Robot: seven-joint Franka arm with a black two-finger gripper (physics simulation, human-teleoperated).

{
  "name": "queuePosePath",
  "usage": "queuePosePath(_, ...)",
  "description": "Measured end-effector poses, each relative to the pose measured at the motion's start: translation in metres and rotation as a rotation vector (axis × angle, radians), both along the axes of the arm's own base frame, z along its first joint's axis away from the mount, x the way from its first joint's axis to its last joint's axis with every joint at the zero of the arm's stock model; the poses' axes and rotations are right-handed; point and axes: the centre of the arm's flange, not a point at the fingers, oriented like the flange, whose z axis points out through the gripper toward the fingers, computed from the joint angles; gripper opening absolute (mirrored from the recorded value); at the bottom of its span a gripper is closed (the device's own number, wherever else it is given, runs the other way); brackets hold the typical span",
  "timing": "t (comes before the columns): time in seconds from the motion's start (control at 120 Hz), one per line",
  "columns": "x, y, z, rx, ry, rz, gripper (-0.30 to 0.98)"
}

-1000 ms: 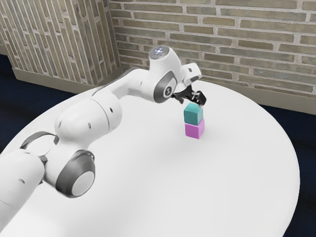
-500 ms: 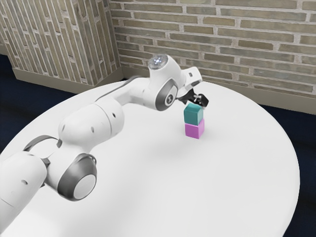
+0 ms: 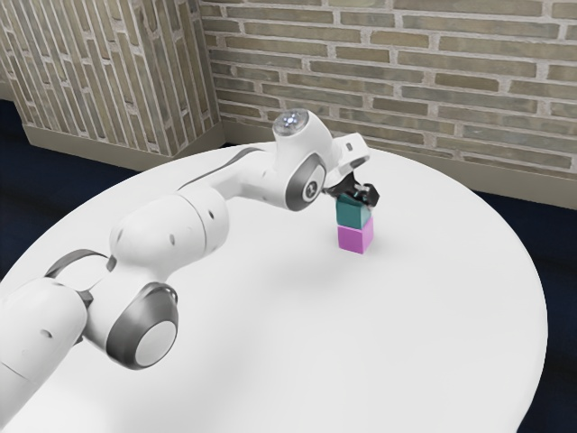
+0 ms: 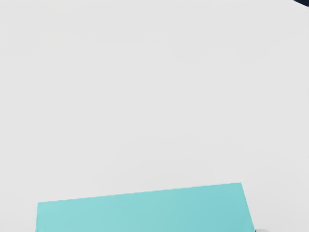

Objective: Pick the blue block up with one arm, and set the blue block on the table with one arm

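A robot gripper (image 3: 356, 195) was low over a two-block stack on a round white tabletop (image 3: 442, 316), in a room with a tan brick wall (image 3: 388, 68) and a dark blue floor (image 3: 18, 153).
The smooth, pale tabletop stood near the wall, which had a plain beige baseboard (image 3: 505, 185); a brick column (image 3: 99, 72) rose at the exterior view's left. The blue block (image 3: 352, 214), teal in tone, rested on a pink block (image 3: 354, 240). Compared with half a second earlier, the gripper had come down around the blue block's top, its fingers seemingly spread; both blocks had stayed put.
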Motion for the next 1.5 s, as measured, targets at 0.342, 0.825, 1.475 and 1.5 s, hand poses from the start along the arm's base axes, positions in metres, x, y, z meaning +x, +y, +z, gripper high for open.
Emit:
queuePosePath(0.342, -0.002, -0.004, 0.021, 0.009, -0.004, -0.004, 0.39)
queuePosePath(0.825, -0.029, -0.105, -0.009, 0.015, 0.042, -0.121, 0.43)
queuePosePath(1.475, -0.042, -0.108, 0.047, 0.106, 0.112, -0.163, 0.67)
queuePosePath(1.5, -0.043, -0.108, 0.047, 0.109, 0.115, -0.166, 0.67)
